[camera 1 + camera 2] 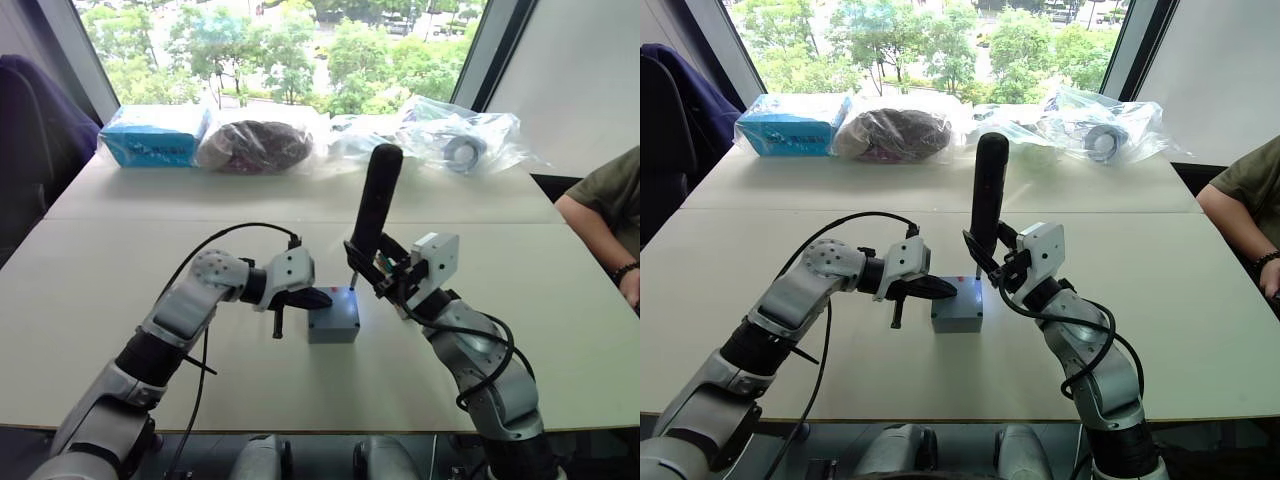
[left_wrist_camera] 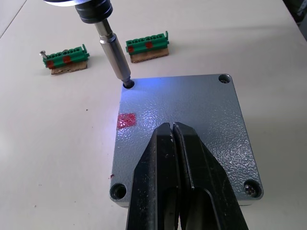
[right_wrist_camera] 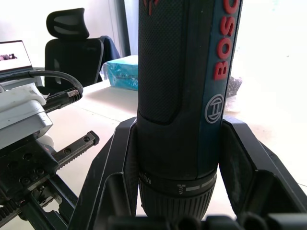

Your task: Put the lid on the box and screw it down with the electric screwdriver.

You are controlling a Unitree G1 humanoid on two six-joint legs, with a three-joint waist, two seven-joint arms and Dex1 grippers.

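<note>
While the lid [image 2: 184, 129] sits flat on top of the box [image 1: 333, 328] near the middle of the table [image 1: 120, 290], the left gripper [image 2: 173, 132] rests its two black fingers pressed together on the lid's grey face, pinching nothing. A small red mark [image 2: 126, 120] shows on the lid just beside the fingertips. The right gripper [image 3: 182, 167] is clamped around the body of the electric screwdriver [image 1: 375, 205], one finger on each side of its black grip, and holds it nearly upright over the box. The metal bit [image 2: 114, 53] comes down at a slant into the screw hole at one lid corner, with a bluish-white glow on the lid around it. The other three corner holes are in sight.

Two small green connectors [image 2: 64, 57] lie on the table just beyond that corner, apart from the box. At 12 o'clock from the box, along the far edge by the window, lie a blue packet [image 1: 155, 138] and several clear plastic bags [image 1: 455, 135]. At 3 o'clock a person's arm [image 1: 605, 225] rests by the table's edge.
</note>
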